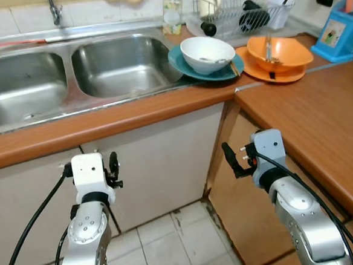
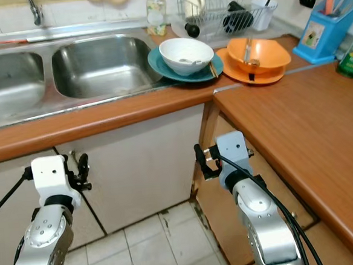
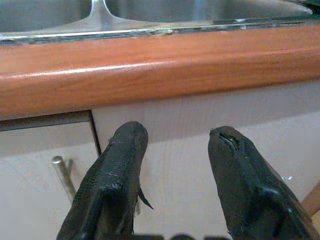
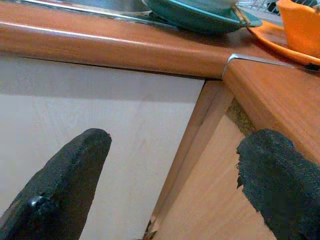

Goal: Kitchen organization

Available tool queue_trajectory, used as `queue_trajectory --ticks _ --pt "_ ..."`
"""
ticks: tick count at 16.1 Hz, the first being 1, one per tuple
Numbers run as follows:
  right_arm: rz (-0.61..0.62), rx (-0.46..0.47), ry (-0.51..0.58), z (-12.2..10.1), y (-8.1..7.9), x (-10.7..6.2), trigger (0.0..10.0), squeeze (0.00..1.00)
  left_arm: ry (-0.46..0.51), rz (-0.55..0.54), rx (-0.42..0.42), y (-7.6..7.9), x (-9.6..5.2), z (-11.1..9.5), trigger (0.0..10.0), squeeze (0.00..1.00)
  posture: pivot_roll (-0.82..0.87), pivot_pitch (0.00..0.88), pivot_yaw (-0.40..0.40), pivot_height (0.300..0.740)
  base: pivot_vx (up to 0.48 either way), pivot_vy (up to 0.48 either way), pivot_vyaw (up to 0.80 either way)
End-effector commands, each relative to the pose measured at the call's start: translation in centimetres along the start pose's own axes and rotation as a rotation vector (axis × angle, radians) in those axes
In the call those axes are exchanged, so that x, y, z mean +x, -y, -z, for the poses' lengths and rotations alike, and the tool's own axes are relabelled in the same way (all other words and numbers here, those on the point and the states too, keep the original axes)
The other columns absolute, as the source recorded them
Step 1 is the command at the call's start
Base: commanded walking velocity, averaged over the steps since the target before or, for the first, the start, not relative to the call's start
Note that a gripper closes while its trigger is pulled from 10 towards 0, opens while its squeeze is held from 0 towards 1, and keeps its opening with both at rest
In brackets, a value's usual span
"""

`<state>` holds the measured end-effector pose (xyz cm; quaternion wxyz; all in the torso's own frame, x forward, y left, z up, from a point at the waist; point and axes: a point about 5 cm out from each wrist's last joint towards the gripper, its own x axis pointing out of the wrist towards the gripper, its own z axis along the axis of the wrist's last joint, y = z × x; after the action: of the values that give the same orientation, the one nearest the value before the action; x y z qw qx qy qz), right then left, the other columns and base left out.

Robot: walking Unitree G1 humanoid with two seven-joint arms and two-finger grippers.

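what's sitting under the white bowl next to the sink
The white bowl sits on a teal plate at the counter edge beside the sink. Chopsticks rest on the plate's rim. The plate's centre is covered by the bowl.

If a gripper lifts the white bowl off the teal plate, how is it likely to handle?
The white bowl looks glazed, so probably rigid, slippery and breakable if dropped. Something like a utensil lies inside it, which may slide or fall out if the bowl tilts. It sits on the teal plate near the sink edge, so a sideways push could shift both.
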<state>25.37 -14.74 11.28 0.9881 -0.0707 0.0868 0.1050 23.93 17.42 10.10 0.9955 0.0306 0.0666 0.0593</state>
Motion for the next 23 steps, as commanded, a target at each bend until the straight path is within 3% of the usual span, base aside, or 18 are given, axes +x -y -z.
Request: queue_trajectory --ticks 1,9,14,17,21,23 --pt "0.004 0.006 -0.003 -0.2 0.1 0.0 10.0 0.00 0.010 -0.001 0.004 -0.1 0.0 -0.3 10.0 0.00 -0.03 0.000 -0.029 0.740 0.000 0.000 0.00" --pt "0.050 0.002 0.043 -1.0 0.5 -0.2 10.0 0.00 0.078 0.095 -0.024 0.5 -0.6 -1.5 10.0 0.00 -0.03 0.000 -0.034 0.740 0.000 0.000 0.00" --pt "0.087 0.010 0.088 -1.8 0.8 -0.2 10.0 0.00 0.140 0.174 -0.023 1.4 -1.1 -2.9 10.0 0.00 -0.02 0.000 -0.033 0.740 0.312 0.000 0.00" --pt "0.090 0.006 0.120 -2.5 0.9 -0.2 10.0 0.00 0.174 0.201 -0.034 1.8 -1.0 -3.7 10.0 0.00 -0.02 0.000 -0.029 0.740 0.355 0.000 -0.70" --pt "-0.074 -0.019 0.154 -3.2 -0.7 -0.4 10.0 0.00 0.220 0.168 -0.041 1.4 -0.7 -4.7 10.0 0.00 -0.02 0.000 -0.028 0.740 0.368 0.000 -0.31" --pt "-0.118 0.043 0.149 -3.3 -1.2 -0.5 10.0 0.00 0.241 0.166 -0.041 1.3 -0.6 -5.2 10.0 0.00 -0.01 0.000 -0.029 0.740 0.368 0.000 0.00"
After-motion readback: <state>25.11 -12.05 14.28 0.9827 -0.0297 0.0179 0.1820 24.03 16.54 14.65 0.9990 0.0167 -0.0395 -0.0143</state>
